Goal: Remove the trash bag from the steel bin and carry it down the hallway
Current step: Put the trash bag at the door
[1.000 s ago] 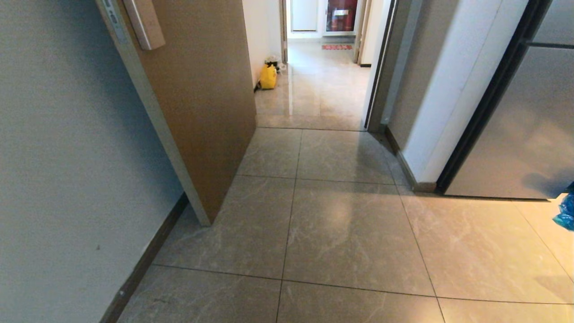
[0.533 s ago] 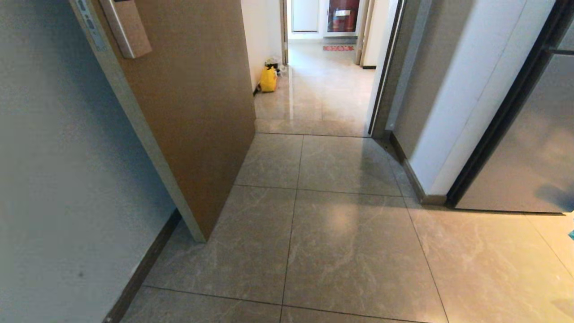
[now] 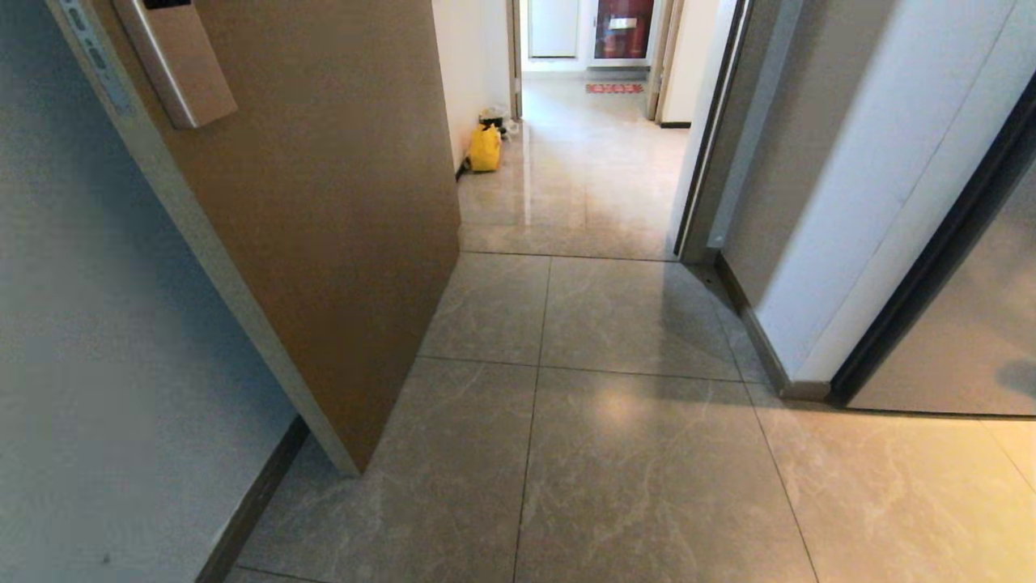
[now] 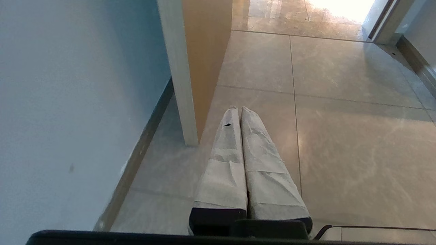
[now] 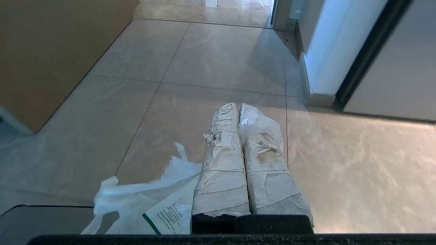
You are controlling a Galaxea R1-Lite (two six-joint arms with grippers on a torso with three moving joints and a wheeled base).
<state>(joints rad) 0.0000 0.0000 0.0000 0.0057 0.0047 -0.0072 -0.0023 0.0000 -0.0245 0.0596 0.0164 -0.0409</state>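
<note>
- The head view is looking down at the glossy marble-look floor (image 3: pixel 639 478), with the brown door (image 3: pixel 340 210) standing open as our landmark.
- Beyond the door's far edge, the hallway (image 3: pixel 583 170) is running away, bright and reflective, toward a red mat (image 3: pixel 613 87) at its far end.
- A yellow bag (image 3: pixel 485 149) is sitting on the hallway floor past the door, tight against the white wall, with a small dark-and-white item just behind it.
- Across the floor from the door, a white wall corner (image 3: pixel 858 202) and a dark-framed panel (image 3: pixel 963 340) are closing off the other side.
- Neither arm is showing in the head view.
- The left gripper (image 4: pixel 238 109) is hanging just off the door's near edge; its taped fingers (image 4: pixel 226 160) are pressed together, tip to tip, with nothing between them.
- The right gripper (image 5: pixel 237 106) is hanging farther from the door, over the open tiles; its taped fingers (image 5: pixel 262 170) are also squeezed together.
- The trash bag (image 5: pixel 150 200) is showing as crumpled white plastic with green print at the base of the right gripper, on the door side; it is bunching right against the fingers, but I cannot tell whether they are actually pinching it.
</note>
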